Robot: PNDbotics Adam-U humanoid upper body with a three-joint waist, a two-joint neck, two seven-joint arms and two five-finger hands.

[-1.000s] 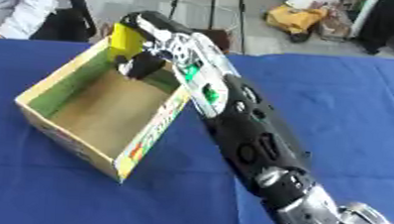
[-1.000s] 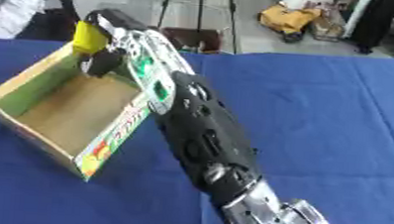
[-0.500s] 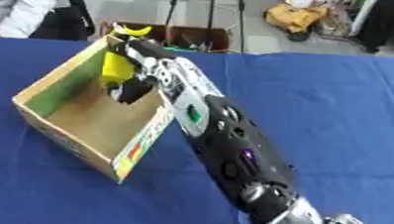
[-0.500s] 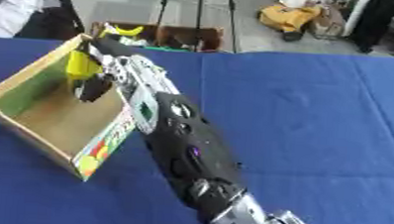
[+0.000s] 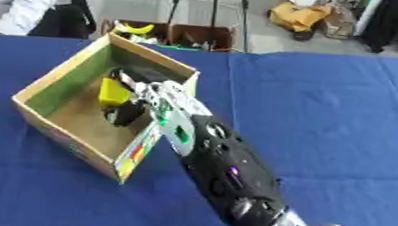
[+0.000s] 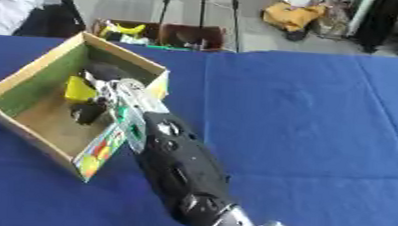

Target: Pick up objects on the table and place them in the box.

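Bench: blue cloth covers all of it, bare on the right side.
Arm: black right arm rises from the lower edge and leans up and left over the box wall.
Box: open cardboard box, green inside, sits askew on the left of the bench.
Hand: right hand is down inside the box, fingers curled round a yellow object.
Object: held low in the box, near its floor; whether it touches the floor I cannot tell.
Beyond: brown crates on the floor past the far edge.

yellow object, tan box, blue tablecloth
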